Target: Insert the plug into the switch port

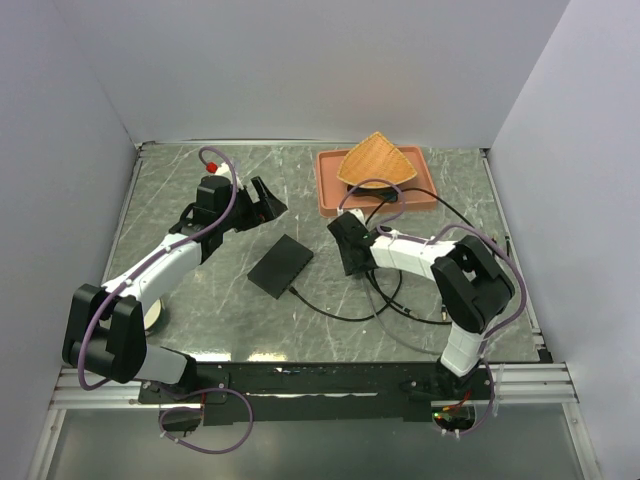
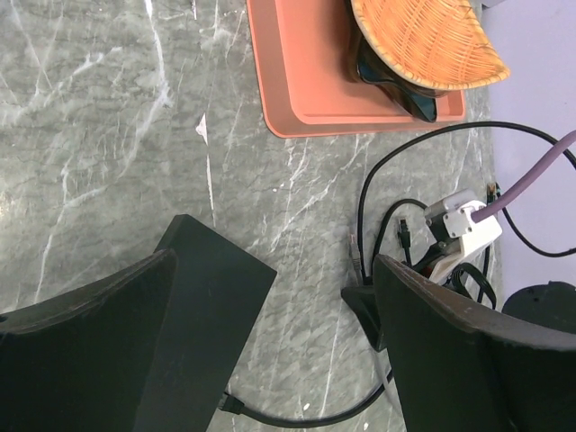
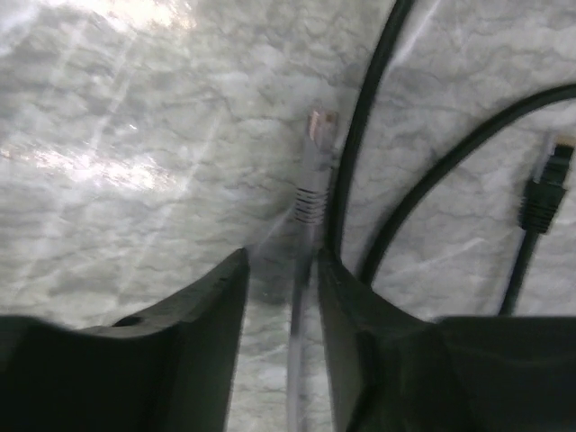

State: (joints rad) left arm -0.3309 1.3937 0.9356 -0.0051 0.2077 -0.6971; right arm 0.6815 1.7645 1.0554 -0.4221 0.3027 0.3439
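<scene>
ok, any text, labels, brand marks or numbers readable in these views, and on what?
None: no readable text in any view.
The black box shows a plain matte top, no label.
The terracotta tray and wicker basket are unmarked.
The grey plug is too blurred to show any marking.

The box (image 1: 281, 265) lies left of the plug (image 3: 315, 153), tray (image 1: 322, 185) behind both.
</scene>
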